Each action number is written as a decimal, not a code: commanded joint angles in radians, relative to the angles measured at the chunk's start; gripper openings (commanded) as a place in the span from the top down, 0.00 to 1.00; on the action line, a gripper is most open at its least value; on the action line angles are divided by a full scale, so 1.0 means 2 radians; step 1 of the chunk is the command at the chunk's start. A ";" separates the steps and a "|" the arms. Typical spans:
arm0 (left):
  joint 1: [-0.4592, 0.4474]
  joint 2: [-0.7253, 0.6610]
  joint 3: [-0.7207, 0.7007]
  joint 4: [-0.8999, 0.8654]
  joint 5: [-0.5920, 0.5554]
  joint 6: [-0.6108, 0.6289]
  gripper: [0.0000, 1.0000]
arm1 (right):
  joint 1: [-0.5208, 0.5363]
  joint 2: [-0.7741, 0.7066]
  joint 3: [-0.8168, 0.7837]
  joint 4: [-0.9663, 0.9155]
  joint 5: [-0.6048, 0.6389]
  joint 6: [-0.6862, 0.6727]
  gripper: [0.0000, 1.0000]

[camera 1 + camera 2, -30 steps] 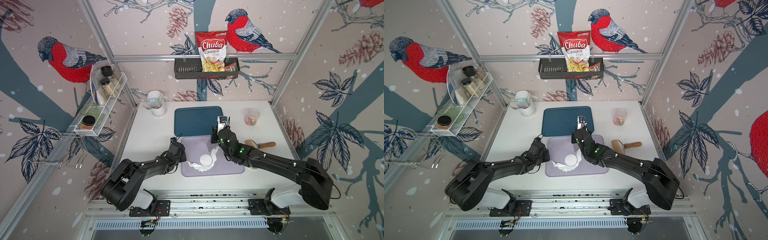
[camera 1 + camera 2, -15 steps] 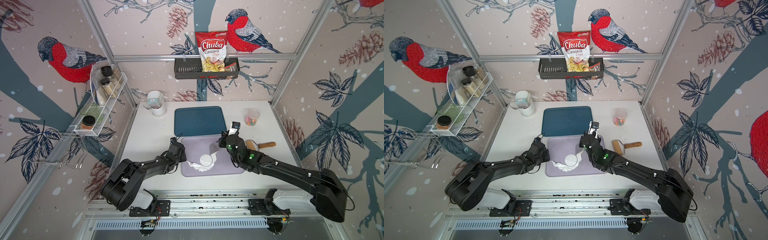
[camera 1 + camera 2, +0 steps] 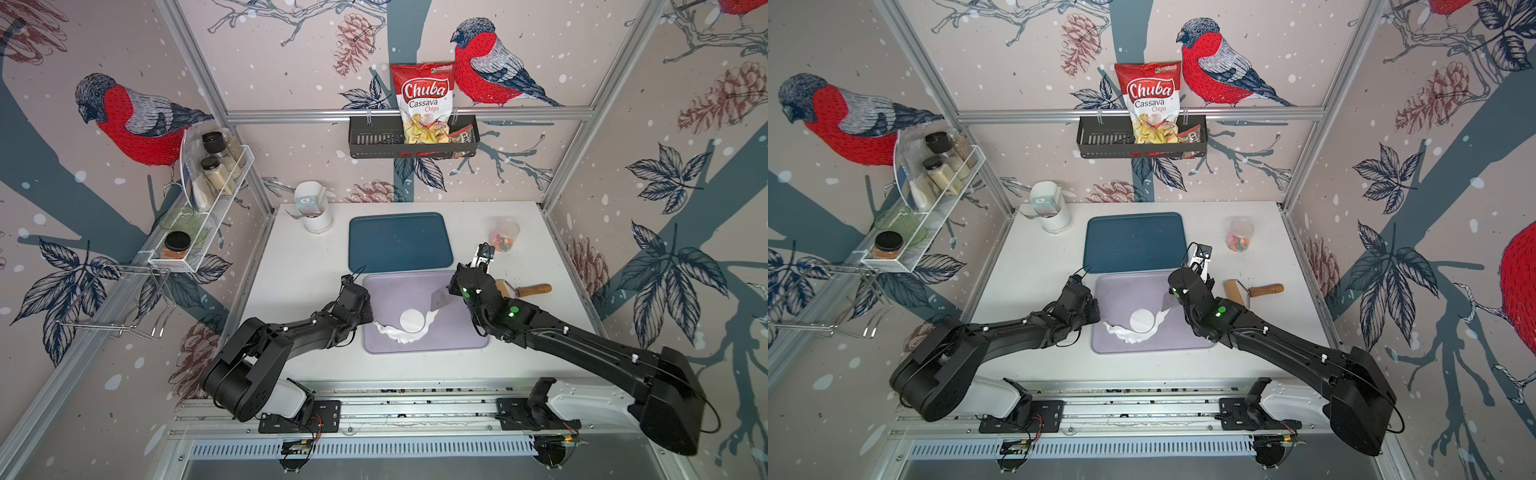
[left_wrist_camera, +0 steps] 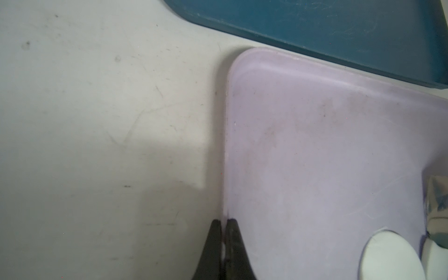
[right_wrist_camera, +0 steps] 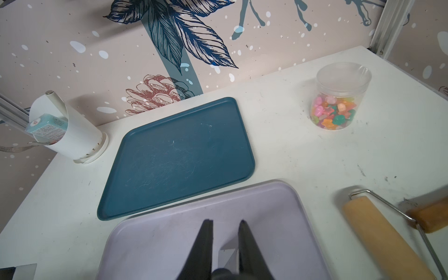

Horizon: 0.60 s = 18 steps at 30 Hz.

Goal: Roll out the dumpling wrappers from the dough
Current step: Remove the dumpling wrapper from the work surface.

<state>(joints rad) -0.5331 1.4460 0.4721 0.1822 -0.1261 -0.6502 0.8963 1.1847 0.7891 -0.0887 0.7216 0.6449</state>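
A flat round white dumpling wrapper point(image 3: 412, 320) is laid mid-tray on the lilac tray point(image 3: 457, 337), bordered nearside by ragged white dough point(image 3: 392, 332).

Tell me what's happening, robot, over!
Left gripper shut at edge of lilac tray. Right gripper holds flat metal tool. Round wrapper on tray, dough scraps beside it. Rolling pin parked beside tray.

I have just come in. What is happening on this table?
Two robot arms work over a lilac tray. On it lies one round dumpling wrapper, with ragged dough curving around its near side. The right gripper, above the tray's right part, has its jaws closed on a flat metal tool. The left gripper has its jaws shut at the tray's left rim, perhaps steadying it. The rolling pin lies beside the tray.
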 commanded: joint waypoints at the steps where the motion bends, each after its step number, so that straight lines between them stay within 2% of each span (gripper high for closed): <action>1: 0.001 0.003 -0.001 -0.052 -0.021 0.000 1.00 | 0.002 -0.001 -0.002 -0.164 0.064 -0.047 1.00; 6: 0.002 0.004 -0.002 -0.050 -0.021 0.001 1.00 | 0.020 -0.008 0.010 -0.206 0.088 -0.027 1.00; 11: 0.002 0.000 -0.003 -0.045 -0.015 0.002 1.00 | 0.052 -0.005 0.065 -0.211 0.094 -0.038 1.00; 14: 0.002 0.000 -0.004 -0.040 -0.008 0.003 1.00 | 0.058 -0.007 0.090 -0.148 0.064 -0.063 1.00; 18: 0.002 -0.001 -0.008 -0.029 0.007 0.004 1.00 | 0.049 -0.025 0.077 -0.008 -0.011 -0.093 1.00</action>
<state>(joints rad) -0.5331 1.4418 0.4652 0.1913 -0.1223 -0.6498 1.0046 1.1553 0.9539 -0.3004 0.7963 0.5415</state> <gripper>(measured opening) 0.062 0.198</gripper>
